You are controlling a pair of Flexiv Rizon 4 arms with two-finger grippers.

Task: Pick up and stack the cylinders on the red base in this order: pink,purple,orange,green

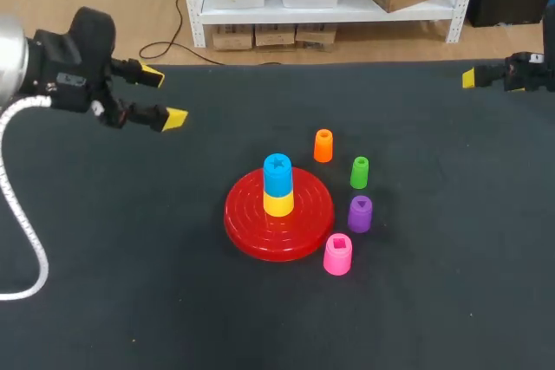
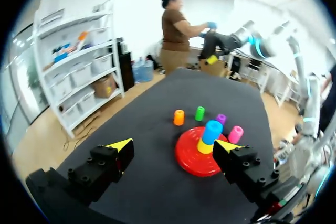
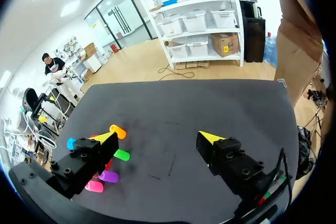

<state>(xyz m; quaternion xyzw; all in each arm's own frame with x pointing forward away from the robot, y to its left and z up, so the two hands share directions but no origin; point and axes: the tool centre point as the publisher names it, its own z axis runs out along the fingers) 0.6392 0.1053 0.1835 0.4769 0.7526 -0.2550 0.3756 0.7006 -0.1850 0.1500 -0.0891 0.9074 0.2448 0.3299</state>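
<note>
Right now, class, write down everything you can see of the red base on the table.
The red base is a round, shiny disc, plastic by its look, with raised rings on top. It lies flat on the dark table, near the middle. A yellow cylinder stands upright on its centre, a blue cylinder on that. The pink cylinder stands right by its rim; whether they touch is unclear.

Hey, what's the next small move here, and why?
Probably bring the open, empty right gripper over the pink cylinder: pink comes first in the order, and it stands untouched beside the red base, on the right arm's side.
</note>
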